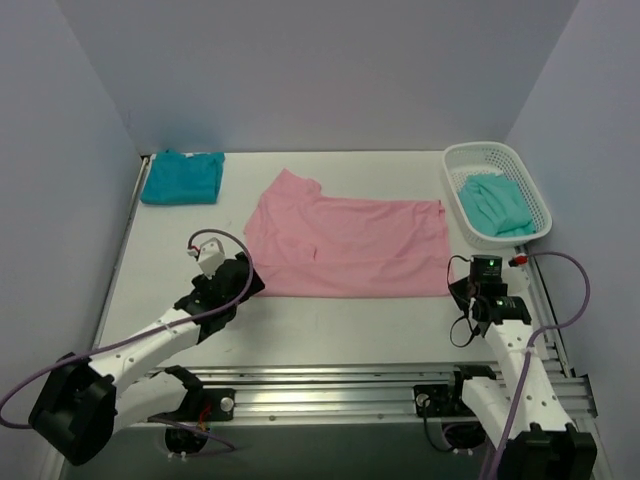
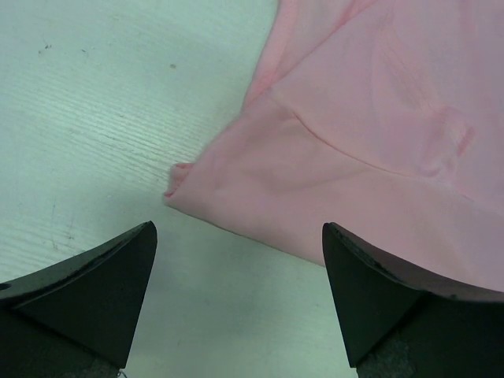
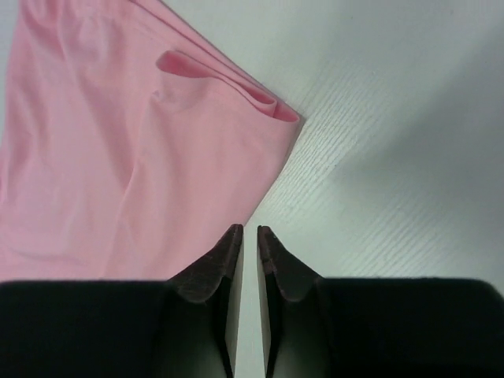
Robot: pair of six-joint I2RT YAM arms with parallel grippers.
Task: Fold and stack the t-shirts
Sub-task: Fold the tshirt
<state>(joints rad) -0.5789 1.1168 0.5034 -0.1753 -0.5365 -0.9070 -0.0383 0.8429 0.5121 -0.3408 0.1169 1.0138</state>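
Left pincer [image 2: 238, 228] agape beside pink t-shirt [image 2: 378, 118]

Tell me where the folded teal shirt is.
In the top view, the folded teal shirt lies in the far left corner of the table, left of the pink shirt.

Closed right gripper [image 3: 250, 239] at edge of pink t-shirt [image 3: 134, 165].
Fingertips sat pressed together by the shirt's side edge; a folded-over corner lay just ahead on the white table [image 3: 394, 118].
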